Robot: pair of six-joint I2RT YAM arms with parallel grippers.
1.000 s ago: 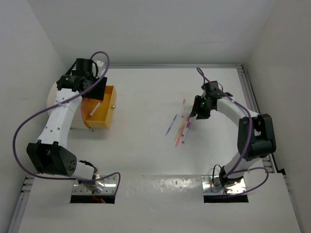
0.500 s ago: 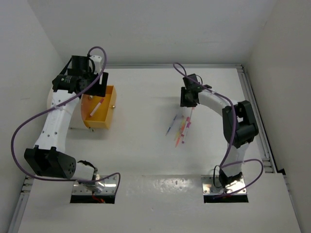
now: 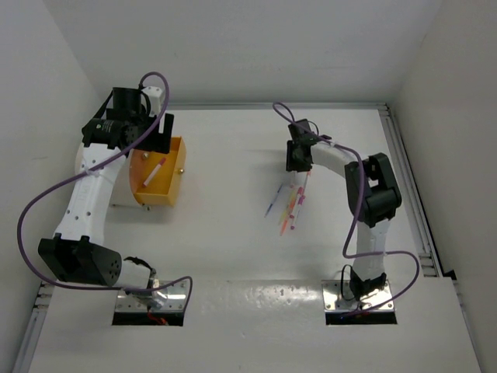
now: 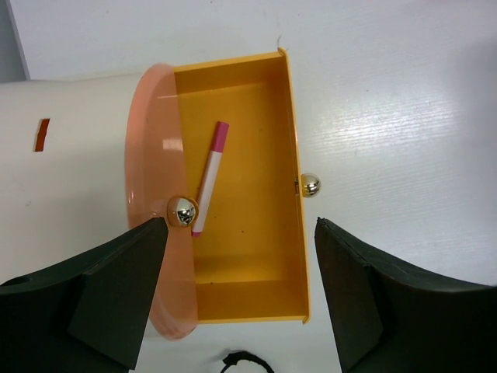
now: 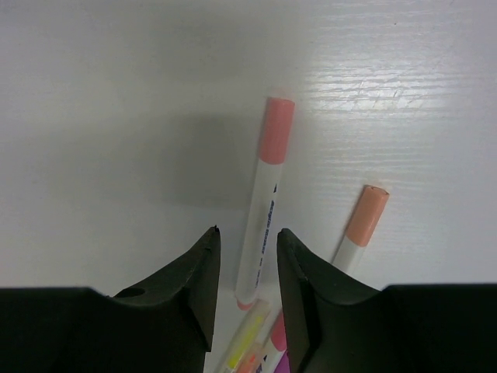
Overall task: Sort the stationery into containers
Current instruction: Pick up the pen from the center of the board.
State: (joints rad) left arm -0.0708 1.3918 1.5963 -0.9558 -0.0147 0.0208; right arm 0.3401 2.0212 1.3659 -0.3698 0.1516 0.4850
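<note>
Top: left gripper (image 3: 154, 138) hung over orange bin (image 3: 159, 199), one pink-white pen (image 3: 154, 172) inside. Right gripper (image 3: 297, 163) sat at far end of pen pile (image 3: 289, 203) on worktop (image 3: 225, 241).
Left wrist: jaws wide apart, empty.
Right wrist: jaws narrowly apart, straddling pink-capped pen (image 5: 260, 225), not gripping it.

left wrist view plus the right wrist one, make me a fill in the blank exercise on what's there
1. The orange bin holds exactly ___ pen.
2. That pen's coloured end is ___.
3. The left gripper hovers above the bin, jaws ___.
4. The right gripper has a white pen ___ its fingers.
Missing: one; pink; open; between.
</note>
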